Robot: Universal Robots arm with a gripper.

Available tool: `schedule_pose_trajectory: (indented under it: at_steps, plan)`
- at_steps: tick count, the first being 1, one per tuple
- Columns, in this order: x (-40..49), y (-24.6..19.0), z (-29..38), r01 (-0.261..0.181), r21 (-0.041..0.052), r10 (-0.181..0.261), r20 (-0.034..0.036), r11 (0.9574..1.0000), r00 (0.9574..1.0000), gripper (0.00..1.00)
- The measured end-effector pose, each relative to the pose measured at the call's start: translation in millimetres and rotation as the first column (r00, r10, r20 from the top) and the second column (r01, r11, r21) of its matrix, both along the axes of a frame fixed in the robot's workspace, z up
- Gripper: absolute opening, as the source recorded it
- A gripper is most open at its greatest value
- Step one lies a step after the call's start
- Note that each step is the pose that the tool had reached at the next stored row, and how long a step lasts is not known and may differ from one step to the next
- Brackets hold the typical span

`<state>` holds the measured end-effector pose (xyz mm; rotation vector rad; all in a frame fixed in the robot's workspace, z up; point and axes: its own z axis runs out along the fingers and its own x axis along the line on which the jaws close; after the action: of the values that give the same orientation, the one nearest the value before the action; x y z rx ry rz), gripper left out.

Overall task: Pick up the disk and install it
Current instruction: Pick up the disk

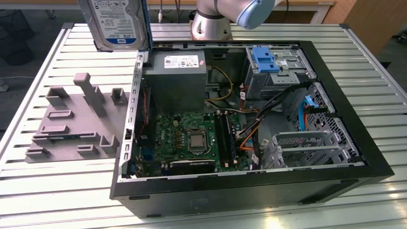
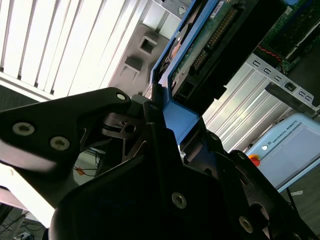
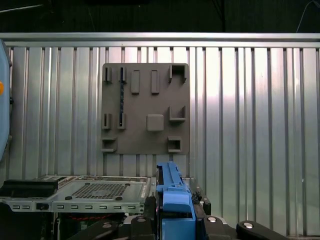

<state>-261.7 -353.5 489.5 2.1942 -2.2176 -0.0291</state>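
Observation:
The disk (image 1: pixel 117 24), silver-grey with a blue-and-white label, hangs upright in the air above the far left corner of the open computer case (image 1: pixel 343 143) in the exterior view. In the second wrist view my gripper (image 2: pixel 165 107) is shut on the disk's blue side rail (image 2: pixel 182 120), and the drive's green circuit-board side (image 2: pixel 210 30) faces that camera. The first wrist view shows the blue rail (image 3: pixel 172 200) edge-on between my black fingers (image 3: pixel 140 222).
Inside the case are a grey power supply box (image 1: pixel 176 76), a motherboard (image 1: pixel 190 138) and a drive cage with a blue bracket (image 1: pixel 266 59). A grey fixture plate (image 1: pixel 76 119) with upright pegs lies on the slatted metal table (image 1: pixel 64 186) at the exterior view's left.

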Motion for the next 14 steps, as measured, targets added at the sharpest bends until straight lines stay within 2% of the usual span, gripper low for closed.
schedule_pose_trajectory:
  at_steps: [10, 14]
  plan:
    - [7.8, -0.1, 0.0, 0.0, 0.0, 0.0, 0.0, 1.0, 1.0, 0.37]
    - [7.9, -3.2, 0.0, 0.0, 0.0001, 0.0, 0.0, 1.0, 1.0, 0.37]
